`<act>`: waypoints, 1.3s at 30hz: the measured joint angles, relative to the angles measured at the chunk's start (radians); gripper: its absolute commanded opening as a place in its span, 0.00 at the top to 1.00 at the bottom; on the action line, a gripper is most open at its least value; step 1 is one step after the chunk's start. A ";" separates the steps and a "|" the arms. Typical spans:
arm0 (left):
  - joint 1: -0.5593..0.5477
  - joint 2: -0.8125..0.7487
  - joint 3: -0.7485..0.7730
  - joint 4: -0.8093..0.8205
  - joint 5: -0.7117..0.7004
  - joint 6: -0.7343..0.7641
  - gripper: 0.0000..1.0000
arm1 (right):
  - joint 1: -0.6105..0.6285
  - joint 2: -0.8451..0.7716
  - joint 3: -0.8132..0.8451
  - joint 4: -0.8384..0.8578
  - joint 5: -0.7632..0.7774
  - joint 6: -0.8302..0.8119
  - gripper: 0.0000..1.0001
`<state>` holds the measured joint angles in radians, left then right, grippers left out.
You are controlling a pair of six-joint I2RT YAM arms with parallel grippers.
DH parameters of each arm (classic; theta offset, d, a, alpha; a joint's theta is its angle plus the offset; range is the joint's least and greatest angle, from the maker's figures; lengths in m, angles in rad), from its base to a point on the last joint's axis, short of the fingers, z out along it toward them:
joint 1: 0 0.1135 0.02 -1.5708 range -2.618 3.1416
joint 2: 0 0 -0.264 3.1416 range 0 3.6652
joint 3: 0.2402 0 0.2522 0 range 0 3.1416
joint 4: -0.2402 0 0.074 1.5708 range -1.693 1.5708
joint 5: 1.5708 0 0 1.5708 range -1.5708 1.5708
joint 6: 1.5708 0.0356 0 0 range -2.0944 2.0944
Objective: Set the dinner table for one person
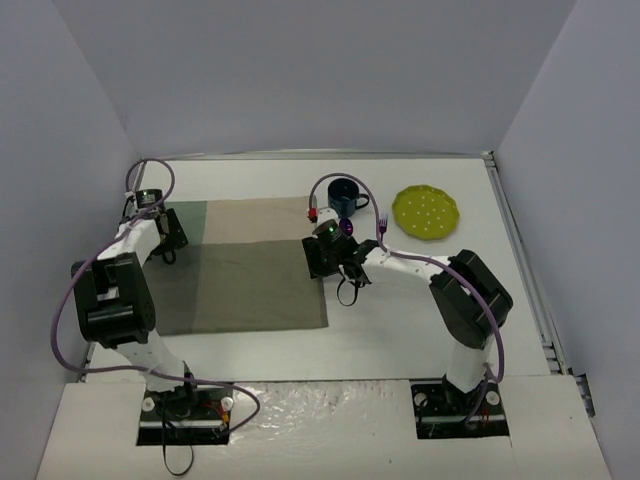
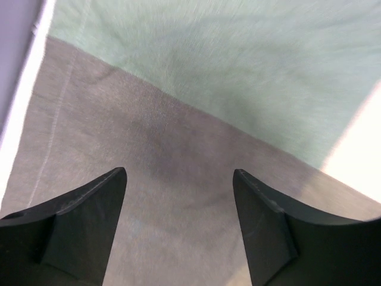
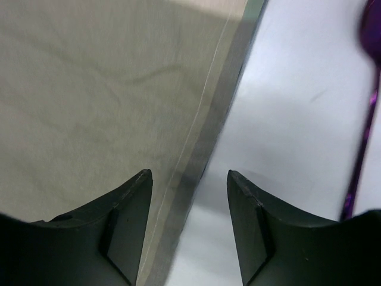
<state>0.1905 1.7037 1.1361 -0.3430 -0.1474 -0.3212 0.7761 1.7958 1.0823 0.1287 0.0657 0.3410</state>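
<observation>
The bench [image 1: 400, 330] carries a mat [image 1: 240, 285] on its left half. The left hand [image 2: 178, 179] hangs wide and empty over the mat's far left corner. The right hand [image 3: 189, 179], also wide and empty, hangs over its right edge. A mug [image 1: 345, 195], fork [image 1: 383, 228] and plate [image 1: 425, 212] sit toward the far right corner.

No text, label, brand, number or sign can be read in any of the three views.
</observation>
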 measured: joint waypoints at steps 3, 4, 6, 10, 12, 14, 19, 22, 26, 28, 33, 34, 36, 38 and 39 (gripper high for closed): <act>-0.009 -0.060 0.016 -0.006 0.014 0.003 0.21 | -0.011 0.001 0.083 -0.021 0.022 -0.023 0.49; -0.012 -0.076 0.026 -0.006 0.019 0.003 0.19 | -0.014 0.008 0.107 -0.022 0.024 -0.028 0.49; -0.016 -0.101 0.045 0.001 0.030 0.002 0.16 | -0.023 0.036 0.161 -0.027 0.026 -0.037 0.49; -0.021 -0.094 0.070 0.030 0.050 0.002 0.13 | -0.031 0.144 0.255 -0.021 0.026 -0.058 0.45; -0.021 -0.061 0.080 0.038 0.057 0.002 0.13 | -0.037 0.197 0.284 -0.038 0.040 -0.063 0.41; -0.021 -0.007 0.101 0.059 0.068 0.002 0.12 | -0.038 0.245 0.311 -0.044 0.061 -0.063 0.40; -0.021 0.114 0.118 0.090 0.093 0.004 0.12 | -0.044 0.304 0.335 -0.050 0.109 -0.061 0.47; -0.021 0.167 0.120 0.090 0.099 0.004 0.13 | -0.049 0.313 0.339 -0.050 0.115 -0.057 0.52; -0.019 0.203 0.122 0.081 0.098 0.004 0.13 | -0.050 0.317 0.331 -0.041 0.114 -0.051 0.53; -0.018 0.206 0.126 0.075 0.097 0.003 0.13 | -0.050 0.317 0.316 -0.029 0.114 -0.044 0.52; -0.017 0.208 0.134 0.046 0.081 0.003 0.13 | -0.049 0.297 0.256 0.039 0.125 -0.030 0.53; -0.017 0.208 0.135 0.041 0.077 0.003 0.13 | -0.048 0.289 0.240 0.053 0.128 -0.028 0.53; -0.017 0.208 0.136 0.035 0.070 0.003 0.13 | -0.048 0.271 0.208 0.071 0.131 -0.023 0.54; -0.016 0.208 0.136 0.033 0.067 0.002 0.13 | -0.039 0.254 0.177 0.087 0.135 -0.016 0.57; -0.015 0.208 0.136 0.032 0.065 0.002 0.13 | -0.037 0.247 0.165 0.092 0.139 -0.014 0.58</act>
<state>0.1756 1.9114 1.2717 -0.3109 -0.0819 -0.3187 0.7393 2.0429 1.2473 0.2206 0.2043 0.3274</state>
